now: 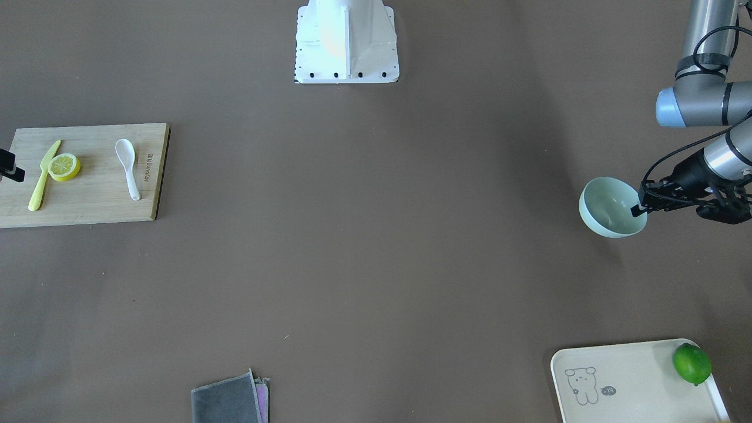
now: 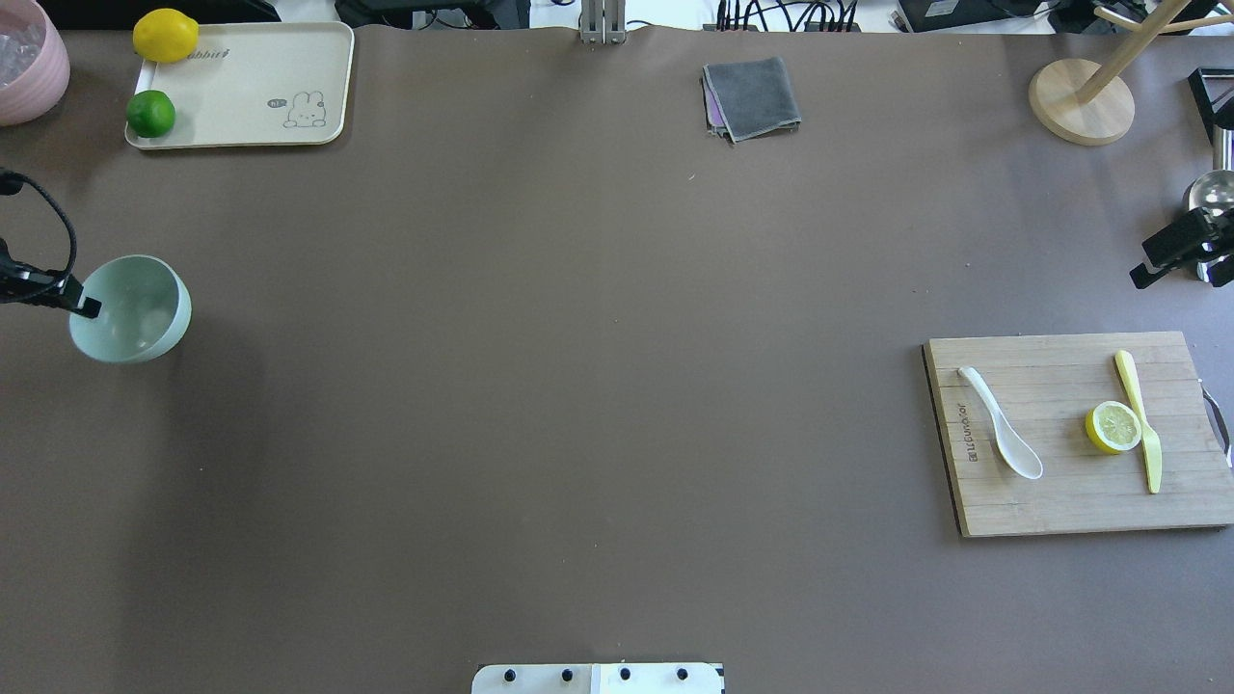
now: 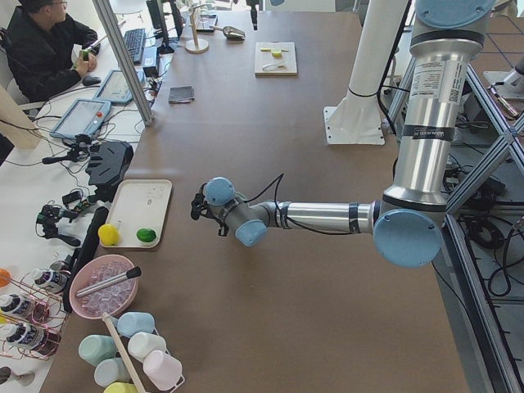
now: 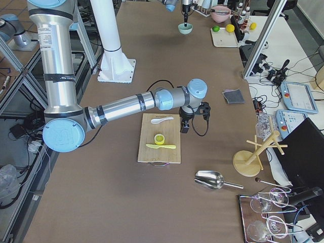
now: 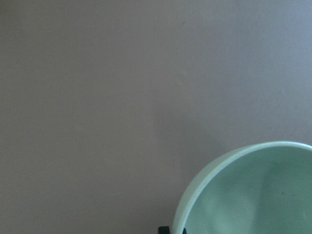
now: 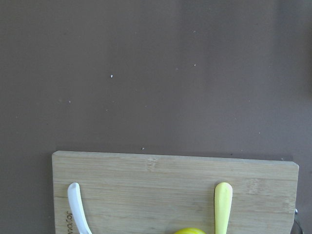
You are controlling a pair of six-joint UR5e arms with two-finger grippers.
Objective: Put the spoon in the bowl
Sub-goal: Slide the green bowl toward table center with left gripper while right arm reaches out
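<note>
The white soup spoon lies on the wooden cutting board, well apart from the mint-green bowl, whose rim the left gripper clamps, while the right gripper hovers near the board, fully open.

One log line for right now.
left hand: gripping bowl rim | right hand: beside cutting board | spoon: on cutting board, untouched

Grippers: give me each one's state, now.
Left gripper: closed on the bowl rim.
Right gripper: holds nothing; fully open.
</note>
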